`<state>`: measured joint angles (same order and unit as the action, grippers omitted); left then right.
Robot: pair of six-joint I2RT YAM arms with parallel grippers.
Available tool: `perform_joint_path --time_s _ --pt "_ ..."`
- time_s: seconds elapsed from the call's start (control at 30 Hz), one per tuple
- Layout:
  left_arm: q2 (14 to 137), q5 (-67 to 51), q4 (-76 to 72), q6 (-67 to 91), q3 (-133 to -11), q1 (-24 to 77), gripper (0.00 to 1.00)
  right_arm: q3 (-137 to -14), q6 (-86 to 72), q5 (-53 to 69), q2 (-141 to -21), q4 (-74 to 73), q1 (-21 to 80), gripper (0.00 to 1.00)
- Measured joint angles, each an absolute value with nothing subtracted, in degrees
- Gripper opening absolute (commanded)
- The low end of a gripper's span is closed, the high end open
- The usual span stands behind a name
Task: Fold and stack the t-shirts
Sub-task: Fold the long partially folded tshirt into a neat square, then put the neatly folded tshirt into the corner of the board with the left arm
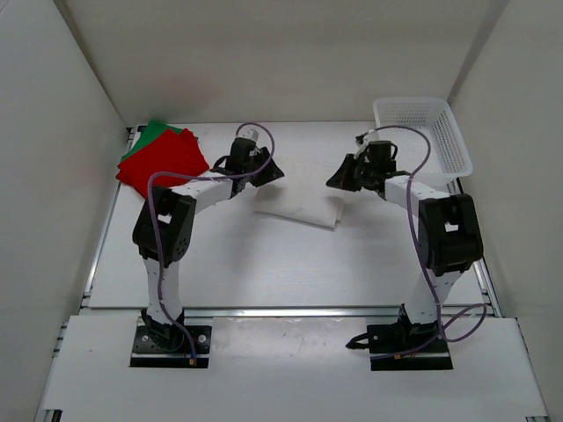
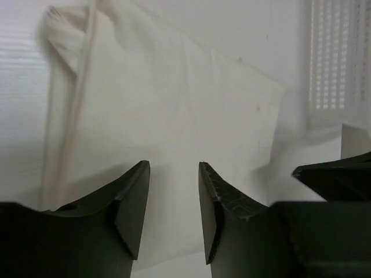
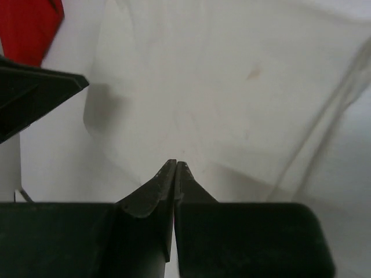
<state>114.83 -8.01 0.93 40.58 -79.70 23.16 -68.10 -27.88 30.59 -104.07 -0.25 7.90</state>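
The white t-shirt lies folded into a small rectangle mid-table, between my two grippers. The red t-shirt lies folded at the back left on top of the green t-shirt, of which only a corner shows. My left gripper hovers over the white shirt's left end. In the left wrist view that gripper is open above the white cloth with nothing between its fingers. My right gripper is at the shirt's right end. In its own view the right gripper is shut over the white cloth, holding none of it.
A white mesh basket stands at the back right, also in the left wrist view. White walls enclose the table on three sides. The red shirt's corner shows in the right wrist view.
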Motion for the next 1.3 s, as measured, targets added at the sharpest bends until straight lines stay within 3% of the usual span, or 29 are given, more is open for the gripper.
perform_joint_path --time_s 0.13,0.3,0.43,0.53,0.57,0.63,0.73,0.83,1.1,1.17,1.3 --pt "114.6 -10.6 -4.7 41.1 -70.6 25.0 0.46 -62.5 -28.0 30.7 -105.0 0.5 12.9 0.00" --pt "107.2 -14.2 -19.9 47.3 -49.4 21.7 0.47 -55.4 -28.4 30.6 -106.1 2.4 14.2 0.00" --pt "99.2 -16.1 -26.5 51.6 -36.5 22.0 0.53 -53.9 -28.4 31.4 -106.1 3.9 14.2 0.00" --pt "94.5 -17.6 -26.0 52.4 -32.7 22.3 0.62 -53.9 -28.0 31.4 -106.1 4.0 14.2 0.00" --pt "92.4 -17.6 -24.7 52.2 -32.2 22.2 0.70 -53.9 -27.8 31.4 -106.0 3.9 14.2 0.00" --pt "87.5 -16.9 -21.6 50.8 -31.9 21.5 0.86 -54.0 -27.1 31.4 -105.5 3.3 14.2 0.08" --pt "81.0 -14.6 -17.4 47.4 -32.6 19.5 0.99 -54.4 -26.3 31.3 -103.9 1.9 14.8 0.36" --pt "80.1 -13.0 -15.4 44.7 -33.5 16.8 0.98 -54.6 -25.5 31.0 -100.8 1.4 15.9 0.43" --pt "89.3 -12.3 -15.2 41.7 -34.0 14.9 0.99 -49.7 -25.6 31.7 -88.9 3.8 17.4 0.43" --pt "91.4 -12.1 -16.2 41.4 -35.7 15.5 0.87 -46.7 -25.8 31.8 -85.6 4.5 17.1 0.42" --pt "98.6 -11.2 -18.6 41.2 -40.8 18.0 0.48 -41.3 -26.8 32.2 -79.8 4.9 16.3 0.41"
